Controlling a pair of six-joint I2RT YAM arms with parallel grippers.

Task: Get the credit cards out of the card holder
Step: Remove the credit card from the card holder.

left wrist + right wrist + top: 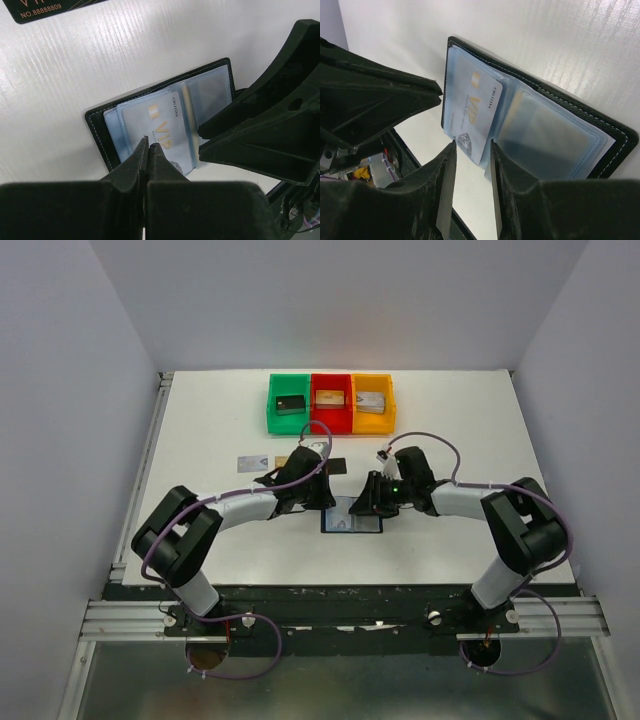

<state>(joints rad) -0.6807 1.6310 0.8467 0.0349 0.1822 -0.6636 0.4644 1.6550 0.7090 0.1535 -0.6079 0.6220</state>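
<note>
Robot lab cell: white table (200,440), plain walls (340,300), aluminium rail (130,620).

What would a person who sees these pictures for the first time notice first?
First, the open black wallet at the near middle of the table, with a pale VIP card sticking partly out of it. The shut left gripper points its tips at that card, and the open right gripper meets it from the other side. Farther back stand a green bin, a red bin and a yellow bin.
</note>
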